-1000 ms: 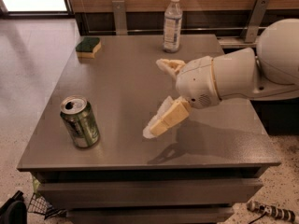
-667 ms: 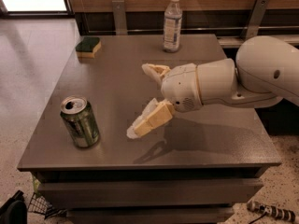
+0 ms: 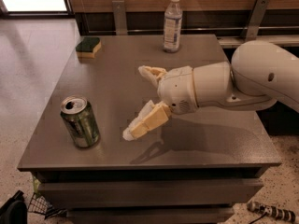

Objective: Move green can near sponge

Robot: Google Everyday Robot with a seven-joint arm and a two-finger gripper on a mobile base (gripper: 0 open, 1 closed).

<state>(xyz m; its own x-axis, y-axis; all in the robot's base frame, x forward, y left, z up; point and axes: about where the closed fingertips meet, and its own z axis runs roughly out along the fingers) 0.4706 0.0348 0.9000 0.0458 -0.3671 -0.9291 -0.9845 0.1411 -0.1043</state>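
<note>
The green can (image 3: 80, 122) stands upright near the front left corner of the grey table (image 3: 117, 59), its silver top open. The sponge (image 3: 88, 46), dark green over yellow, lies at the table's back left. My gripper (image 3: 138, 101) comes in from the right on a white arm and hovers over the table's middle, to the right of the can and apart from it. Its two cream fingers are spread wide, one toward the back (image 3: 150, 73) and one toward the front (image 3: 144, 123). It holds nothing.
A clear plastic bottle (image 3: 172, 23) stands at the back of the table, behind the gripper. A wooden wall with metal brackets runs behind the table. Tiled floor lies to the left. A dark object and a cable lie on the floor in front.
My gripper and arm have moved left across the table, closer to the can. The fingers stay spread. The can, sponge and bottle have not moved.
</note>
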